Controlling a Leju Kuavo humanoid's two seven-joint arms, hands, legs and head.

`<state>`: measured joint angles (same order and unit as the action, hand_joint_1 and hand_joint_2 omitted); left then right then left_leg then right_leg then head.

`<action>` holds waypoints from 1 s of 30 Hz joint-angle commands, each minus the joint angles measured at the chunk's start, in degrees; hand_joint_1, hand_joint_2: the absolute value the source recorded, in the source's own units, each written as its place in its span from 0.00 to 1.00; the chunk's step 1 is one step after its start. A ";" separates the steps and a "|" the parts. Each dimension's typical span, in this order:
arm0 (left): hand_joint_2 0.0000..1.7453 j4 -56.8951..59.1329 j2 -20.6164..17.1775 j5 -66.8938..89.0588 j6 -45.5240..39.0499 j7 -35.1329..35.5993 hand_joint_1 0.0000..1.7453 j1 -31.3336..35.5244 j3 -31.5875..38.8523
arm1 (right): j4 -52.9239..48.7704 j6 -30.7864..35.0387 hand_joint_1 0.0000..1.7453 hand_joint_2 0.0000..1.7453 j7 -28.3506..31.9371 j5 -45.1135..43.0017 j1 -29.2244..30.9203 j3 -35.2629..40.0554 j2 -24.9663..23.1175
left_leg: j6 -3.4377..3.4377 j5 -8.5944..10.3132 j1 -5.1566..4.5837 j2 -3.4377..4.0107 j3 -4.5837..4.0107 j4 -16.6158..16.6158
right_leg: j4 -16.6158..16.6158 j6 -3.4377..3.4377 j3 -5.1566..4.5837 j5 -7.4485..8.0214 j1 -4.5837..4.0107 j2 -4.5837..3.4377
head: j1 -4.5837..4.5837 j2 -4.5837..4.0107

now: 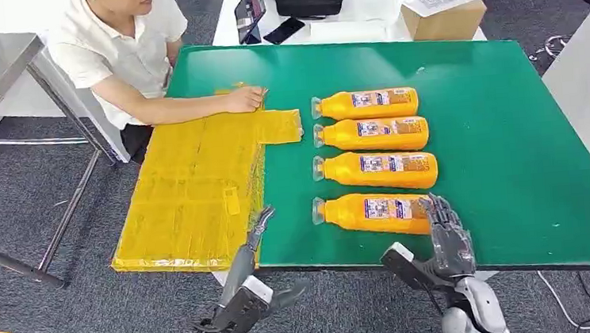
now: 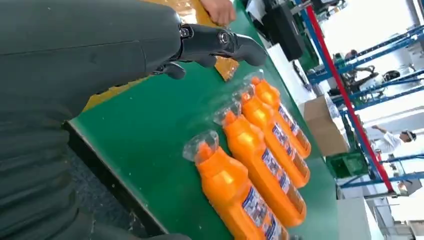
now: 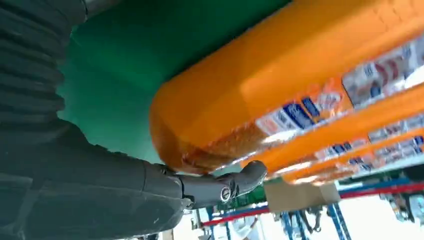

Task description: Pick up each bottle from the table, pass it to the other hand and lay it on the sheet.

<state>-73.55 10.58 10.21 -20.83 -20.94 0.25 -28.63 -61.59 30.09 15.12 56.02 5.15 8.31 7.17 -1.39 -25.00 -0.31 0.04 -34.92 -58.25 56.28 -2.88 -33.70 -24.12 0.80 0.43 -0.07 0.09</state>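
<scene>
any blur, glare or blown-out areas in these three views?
Head view: sharp, evenly lit, soft sheen on the green table. Left wrist view: background beyond the table blown out white, nearest bottle slightly soft. Right wrist view: the nearest bottle is too close, label smeared, bright washout behind the right robot hand.

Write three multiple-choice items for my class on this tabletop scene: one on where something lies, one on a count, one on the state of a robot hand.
1. Where does the yellow sheet lie?
A. on the robot's left part of the green table, overhanging its edge
B. beyond the bottles
C. under the bottles

2. How many orange bottles lie on the table?
A. two
B. four
C. six

3. What is the left hand doing?
A. holding a bottle
B. pressing the sheet
C. holding nothing, raised over the table edge

Key: 1 A, the head view shows the sheet there. 2 B, four lie in a row. 3 C, its fingers are apart and hold nothing, while the right hand reaches at the nearest bottle.
</scene>
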 commanded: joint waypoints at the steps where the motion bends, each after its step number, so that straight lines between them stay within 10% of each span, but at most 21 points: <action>1: 1.00 1.85 0.34 -0.04 0.42 0.30 0.00 2.07 -0.38 | 9.42 -0.65 0.00 1.00 -4.29 6.95 8.02 7.50 2.75 | 0.05 -0.02 0.03 0.05 0.11 0.03 | -0.06 0.05 0.10 0.01 -0.03 -0.07 | 0.00 0.00; 30: 1.00 0.06 0.05 0.67 0.52 1.04 0.00 2.03 -0.83 | 3.70 -3.02 0.00 1.00 -7.43 7.16 10.72 14.86 2.37 | 0.04 -0.03 0.05 0.08 0.27 0.03 | -0.02 0.08 0.26 -0.02 -0.05 -0.12 | 0.00 0.00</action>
<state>-74.66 11.76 10.84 -20.76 -20.50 1.12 -29.05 -57.43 30.08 8.20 66.34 14.59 20.12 9.44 -1.47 -24.92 -0.31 0.03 -34.90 -58.25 56.28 -2.93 -33.65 -24.06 0.80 0.43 -0.07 0.09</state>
